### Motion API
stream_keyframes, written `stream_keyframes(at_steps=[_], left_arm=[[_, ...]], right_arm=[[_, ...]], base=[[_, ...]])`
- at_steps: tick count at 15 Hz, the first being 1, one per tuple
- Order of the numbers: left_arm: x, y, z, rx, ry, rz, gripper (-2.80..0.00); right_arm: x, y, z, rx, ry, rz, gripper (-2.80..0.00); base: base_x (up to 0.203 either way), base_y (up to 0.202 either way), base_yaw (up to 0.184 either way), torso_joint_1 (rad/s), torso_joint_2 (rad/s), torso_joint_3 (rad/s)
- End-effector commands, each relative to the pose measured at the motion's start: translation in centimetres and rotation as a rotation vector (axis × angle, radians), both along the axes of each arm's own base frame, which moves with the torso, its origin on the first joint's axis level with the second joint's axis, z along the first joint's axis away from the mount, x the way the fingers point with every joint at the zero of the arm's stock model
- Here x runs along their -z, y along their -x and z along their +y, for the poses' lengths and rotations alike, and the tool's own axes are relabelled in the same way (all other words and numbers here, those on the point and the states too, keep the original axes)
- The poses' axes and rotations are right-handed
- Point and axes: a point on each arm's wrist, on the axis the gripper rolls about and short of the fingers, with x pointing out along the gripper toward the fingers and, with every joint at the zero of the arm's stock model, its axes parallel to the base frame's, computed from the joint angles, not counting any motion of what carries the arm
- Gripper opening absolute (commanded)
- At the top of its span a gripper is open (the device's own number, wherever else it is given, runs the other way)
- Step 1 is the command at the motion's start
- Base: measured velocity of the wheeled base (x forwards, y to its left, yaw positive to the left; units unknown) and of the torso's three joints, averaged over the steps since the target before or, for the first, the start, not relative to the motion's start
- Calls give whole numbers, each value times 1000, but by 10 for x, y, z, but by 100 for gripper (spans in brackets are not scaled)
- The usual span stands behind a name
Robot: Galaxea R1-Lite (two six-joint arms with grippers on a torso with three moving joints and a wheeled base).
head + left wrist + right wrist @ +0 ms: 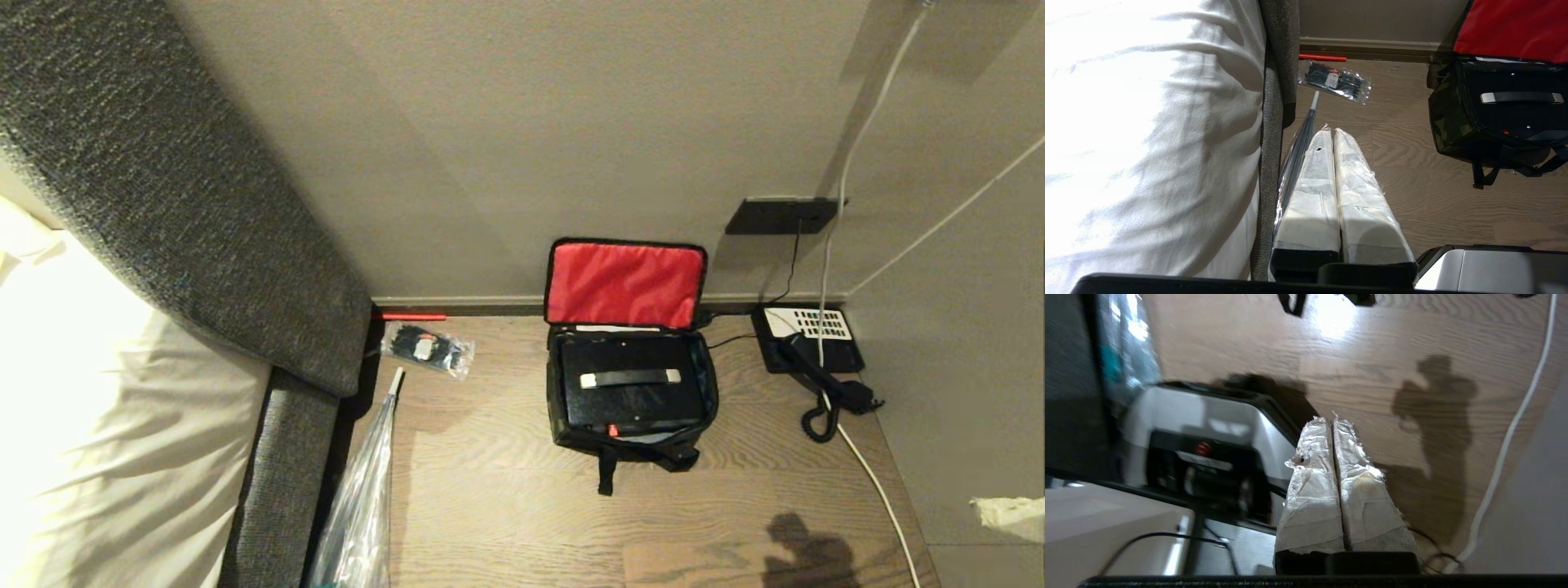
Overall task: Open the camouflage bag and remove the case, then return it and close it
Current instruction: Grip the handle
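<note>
While the left arm sits out of the head view, we note the right gripper and left gripper pressed closed, empty, above the wood floor. Centre frame: camouflage bag, red lid up against the wall, case inside.
</note>
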Motion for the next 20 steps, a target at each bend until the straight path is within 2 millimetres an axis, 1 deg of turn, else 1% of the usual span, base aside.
stream_keyframes(at_steps=[1, 3, 4, 7, 9, 11, 13, 14, 16, 17, 20], left_arm=[[0, 0, 0, 0, 0, 0, -280], [0, 0, 0, 0, 0, 0, -280], [0, 0, 0, 0, 0, 0, -280], [0, 0, 0, 0, 0, 0, -280], [0, 0, 0, 0, 0, 0, -280], [0, 0, 0, 0, 0, 0, -280], [0, 0, 0, 0, 0, 0, -280], [0, 0, 0, 0, 0, 0, -280], [0, 0, 0, 0, 0, 0, -280], [0, 0, 0, 0, 0, 0, -280], [0, 0, 0, 0, 0, 0, -280]], right_arm=[[7, -24, 2, -23, 27, 89, -280], [7, -47, 6, -41, 36, 133, -280], [3, -63, 9, -46, 38, 146, -280], [-1, -115, 23, -61, 61, 174, -280], [3, -152, 36, -68, 87, 162, -280], [16, -189, 55, -73, 119, 107, -280], [37, -218, 76, -79, 163, 61, -280], [50, -228, 87, -77, 195, 56, -280], [71, -242, 101, -81, 242, 60, -280], [81, -248, 106, -98, 274, 67, 0], [104, -265, 114, -118, 382, 6, 0]], base=[[0, 0, 0, 0, 0, 0], [0, 0, 0, 0, 0, 0], [0, 0, 0, 0, 0, 0], [0, 0, 0, 0, 0, 0], [0, 0, 0, 0, 0, 0], [0, 0, 0, 0, 0, 0], [0, 0, 0, 0, 0, 0], [0, 0, 0, 0, 0, 0], [0, 0, 0, 0, 0, 0], [0, 0, 0, 0, 0, 0], [0, 0, 0, 0, 0, 0]])
